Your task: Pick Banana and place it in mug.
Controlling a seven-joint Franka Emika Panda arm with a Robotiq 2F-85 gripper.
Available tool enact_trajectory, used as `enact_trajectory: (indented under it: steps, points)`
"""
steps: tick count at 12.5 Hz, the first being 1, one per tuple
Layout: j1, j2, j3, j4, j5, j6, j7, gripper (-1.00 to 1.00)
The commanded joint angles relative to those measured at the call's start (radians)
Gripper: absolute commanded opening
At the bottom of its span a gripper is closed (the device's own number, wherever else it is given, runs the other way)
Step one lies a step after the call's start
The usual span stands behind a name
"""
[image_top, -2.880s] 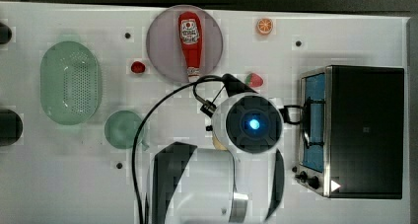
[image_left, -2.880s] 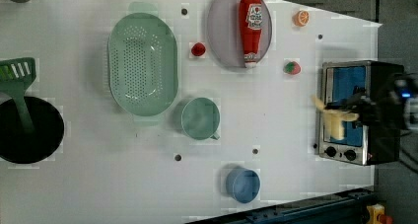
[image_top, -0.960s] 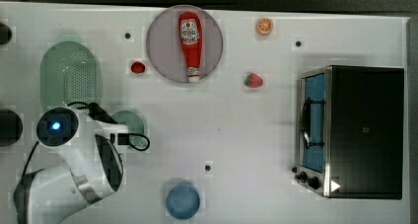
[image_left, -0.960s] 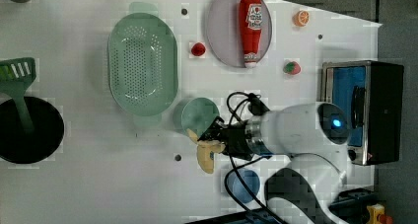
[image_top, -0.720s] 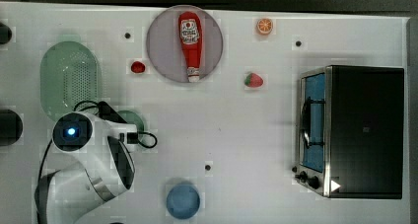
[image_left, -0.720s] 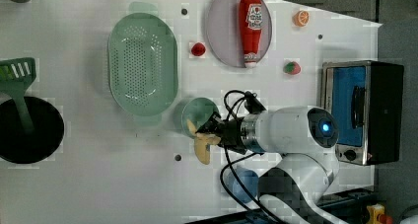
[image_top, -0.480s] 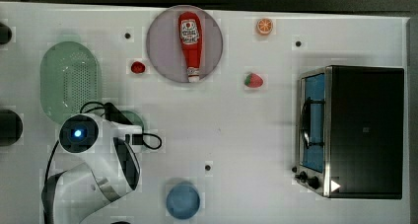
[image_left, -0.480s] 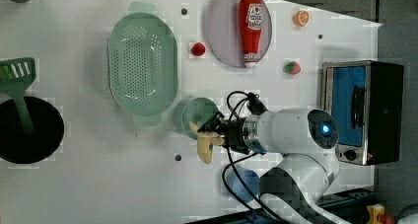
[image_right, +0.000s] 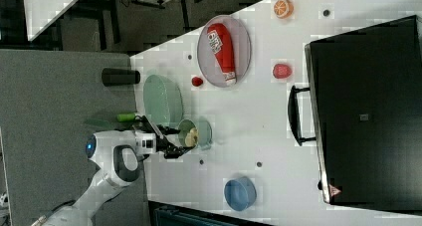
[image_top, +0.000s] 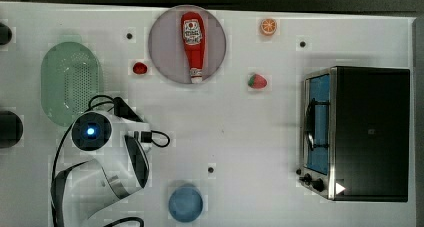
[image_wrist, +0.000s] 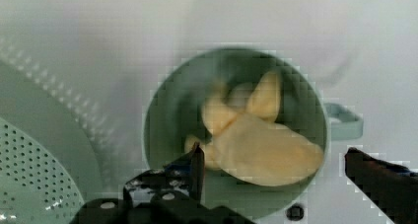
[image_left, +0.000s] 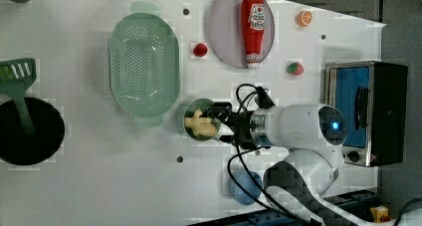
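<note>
The pale-yellow banana point(image_wrist: 261, 145) lies inside the round green mug point(image_wrist: 167, 100), filling much of its bowl. In the left view the banana point(image_left: 199, 125) shows in the mug point(image_left: 191, 108), just right of the colander's lower edge. My gripper point(image_wrist: 273, 167) hangs over the mug, open. One fingertip point(image_wrist: 197, 160) sits at the banana's end and the other finger point(image_wrist: 379, 177) stands apart beyond the rim. In the left view the gripper point(image_left: 222, 122) is at the mug's right side. The right view shows the mug point(image_right: 201, 131) with the banana point(image_right: 192, 135).
The oval green colander point(image_left: 144, 64) lies close beside the mug. A blue cup point(image_left: 244, 186) stands under the arm in the left view. The ketchup bottle point(image_left: 253, 29) on its plate, a strawberry point(image_left: 294, 68), an orange slice point(image_left: 304, 18) and the toaster oven point(image_left: 366, 111) lie farther off.
The gripper carried the banana from above the open table across to the mug. The banana hung beside the mug half a second ago; now it lies inside and the fingers have parted.
</note>
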Motion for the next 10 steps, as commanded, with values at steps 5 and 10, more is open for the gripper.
enact_trajectory:
  steps: [5,10]
  points:
    - [-0.014,-0.288,-0.04,0.091,-0.011,-0.249,0.027,1.0]
    - [-0.023,-0.449,-0.194,0.298,-0.009,-0.654,-0.048,1.0]
